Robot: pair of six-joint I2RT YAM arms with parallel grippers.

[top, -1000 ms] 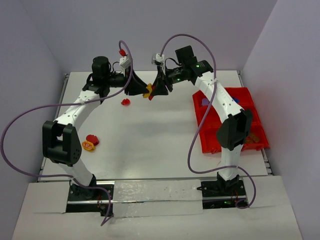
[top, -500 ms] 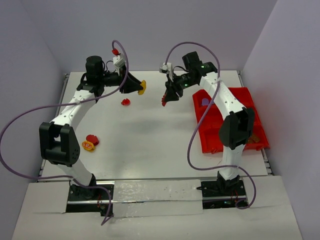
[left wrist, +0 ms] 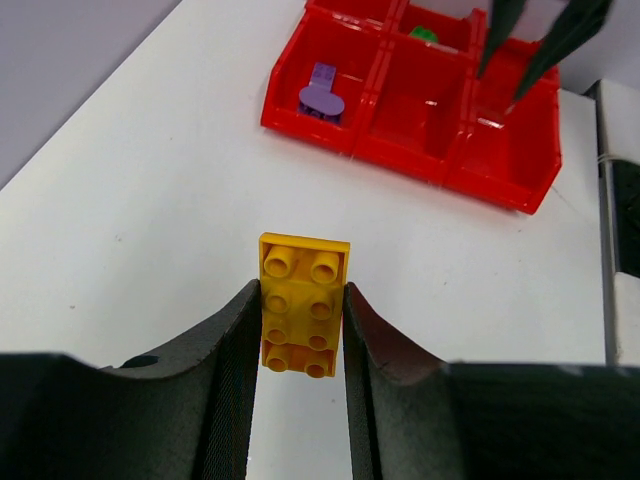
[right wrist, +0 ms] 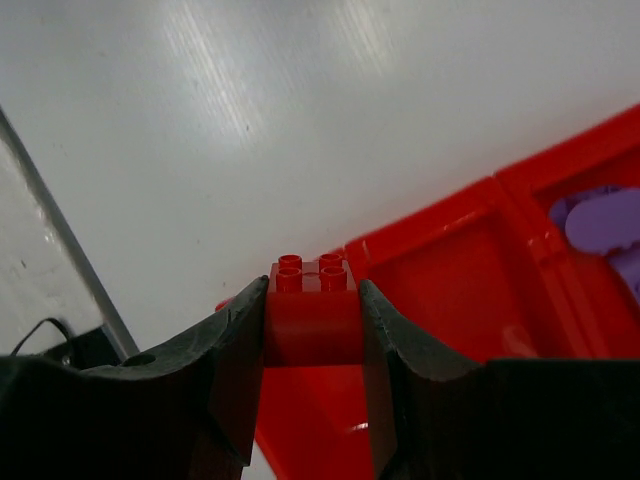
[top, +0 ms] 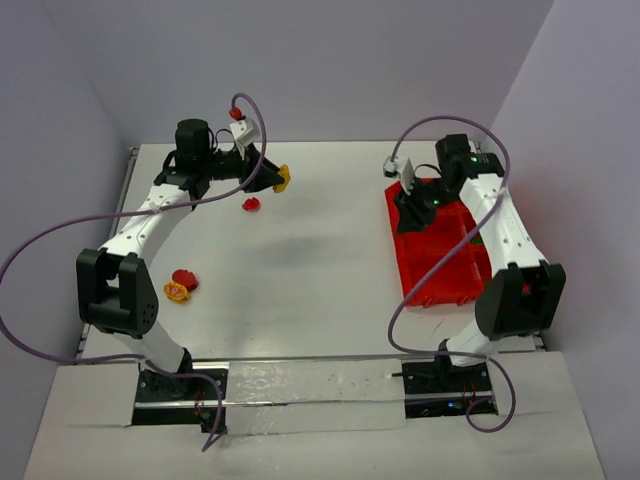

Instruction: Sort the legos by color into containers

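We see left fingers (left wrist: 232,370) pinching yellow brick (left wrist: 303,305), right fingers (right wrist: 232,370) pinching red brick (right wrist: 311,312) over tray (left wrist: 400,168). Purple bit (left wrist: 321,95), green bit (left wrist: 424,35) binned. Red piece (top: 252,204), red-yellow pair (top: 180,285) loose on bench (top: 320,270).

White table (top: 300,285) carries red tray (top: 440,275) (right side), loose bricks (top: 181,285).

White table (top: 310,285), pale lilac walls (top: 330,60)

Left arm (top: 150,215) stretched far forward with the left gripper (left wrist: 300,290) turned toward the right side, fingers clamped on a yellow brick (left wrist: 303,320). Right arm (top: 500,225) reaching forward, right gripper (right wrist: 312,290) tilted downward, fingers clamped on a red brick (right wrist: 311,315)
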